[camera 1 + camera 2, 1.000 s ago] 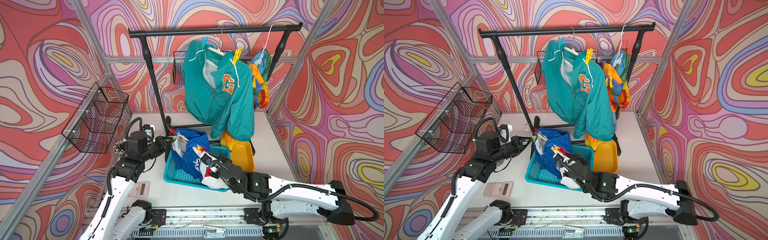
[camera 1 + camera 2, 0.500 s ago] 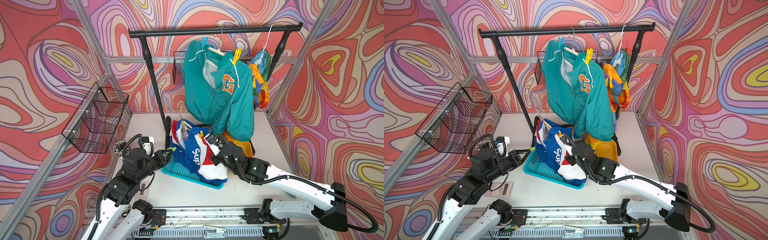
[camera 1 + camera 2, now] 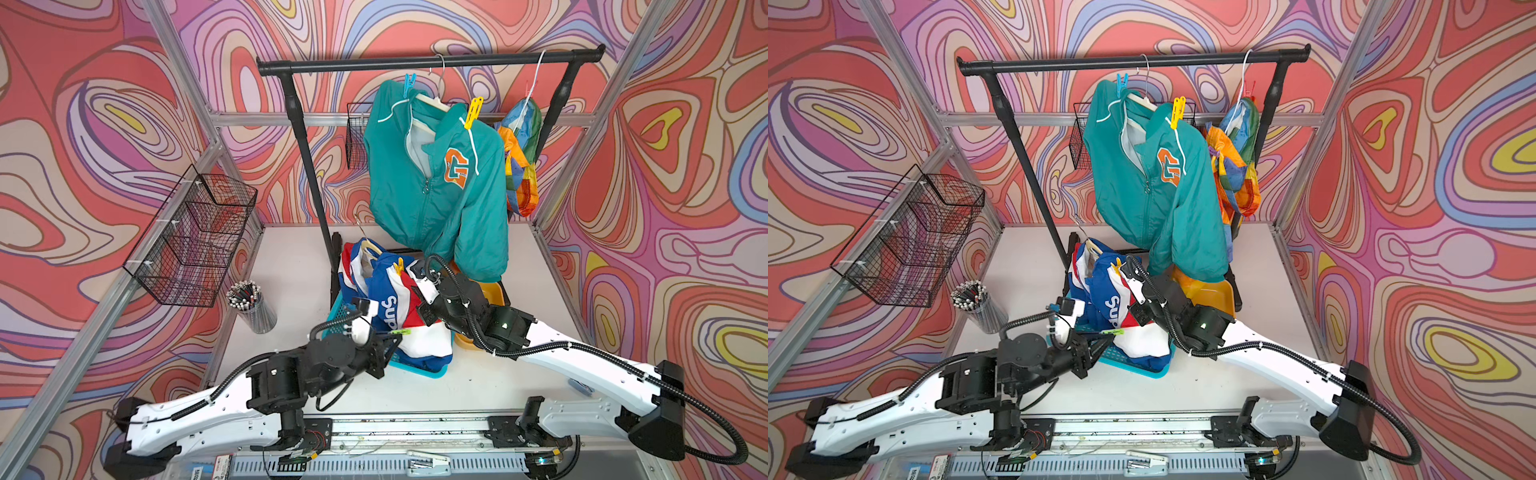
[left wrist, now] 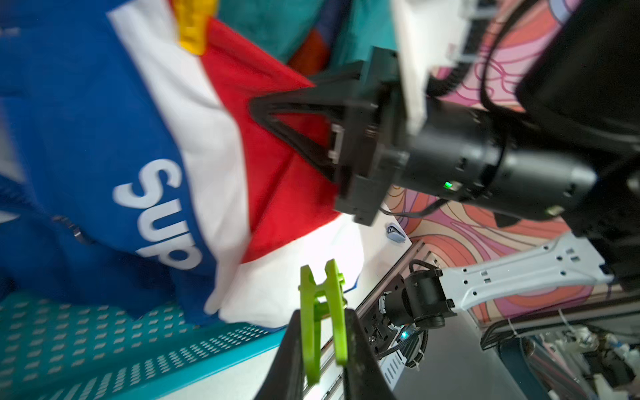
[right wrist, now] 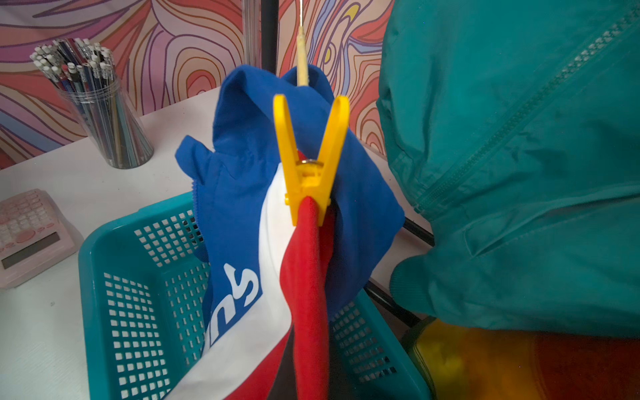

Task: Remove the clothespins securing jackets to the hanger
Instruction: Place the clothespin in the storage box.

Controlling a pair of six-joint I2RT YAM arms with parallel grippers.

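Observation:
My right gripper (image 3: 422,291) is shut on the red panel of the blue, red and white jacket (image 3: 386,291), holding it up over the teal basket. A yellow clothespin (image 5: 310,162) still clamps that jacket's shoulder to its wooden hanger (image 3: 370,246). My left gripper (image 4: 322,322) is shut on a green clothespin (image 4: 323,304), free of the cloth, at the basket's front edge (image 3: 397,332). The teal jacket (image 3: 436,183) hangs on the rail with a blue clothespin (image 3: 409,83) and a yellow clothespin (image 3: 473,111). The rainbow jacket (image 3: 521,153) hangs beside it.
A teal basket (image 3: 419,368) sits under the blue jacket and a yellow bin (image 3: 492,291) behind my right wrist. A pencil cup (image 3: 251,303) and a wire basket (image 3: 195,237) are at the left. A pink calculator (image 5: 27,232) lies near the basket. The black rack post (image 3: 307,166) stands close behind.
My right gripper has moved the blue jacket a little toward the rack. My left arm has swung from the basket's left side to its front edge with the green clothespin.

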